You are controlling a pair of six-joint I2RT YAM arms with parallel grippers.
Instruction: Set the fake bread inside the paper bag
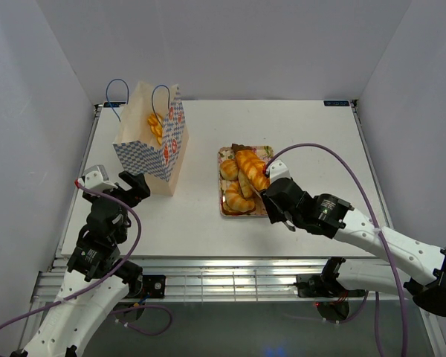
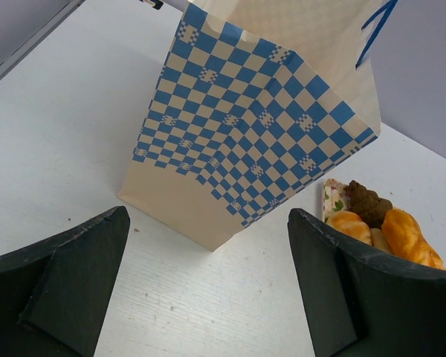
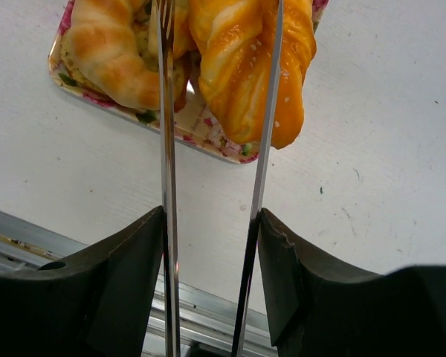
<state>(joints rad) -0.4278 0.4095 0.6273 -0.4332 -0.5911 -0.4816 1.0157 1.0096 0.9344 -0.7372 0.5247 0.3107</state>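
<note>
The paper bag (image 1: 152, 145) stands upright at the left, blue-checkered side (image 2: 260, 119) towards my left gripper, with golden fake bread (image 1: 156, 128) showing inside its mouth. More fake bread lies piled on a floral tray (image 1: 224, 213): a croissant roll (image 3: 108, 52), a dark brown piece (image 2: 368, 201) and a twisted loaf (image 3: 256, 67). My right gripper (image 3: 212, 245) is shut on a pair of metal tongs (image 3: 166, 149), whose two arms flank the twisted loaf (image 1: 251, 167) over the tray's near edge (image 3: 201, 137). My left gripper (image 2: 208, 290) stands open and empty just short of the bag's near corner.
The white table (image 1: 312, 149) ends in a metal rail (image 1: 230, 271) near the arm bases. Grey walls close in the left, right and back. The bag's blue cord handles (image 1: 117, 93) stick up at the far left.
</note>
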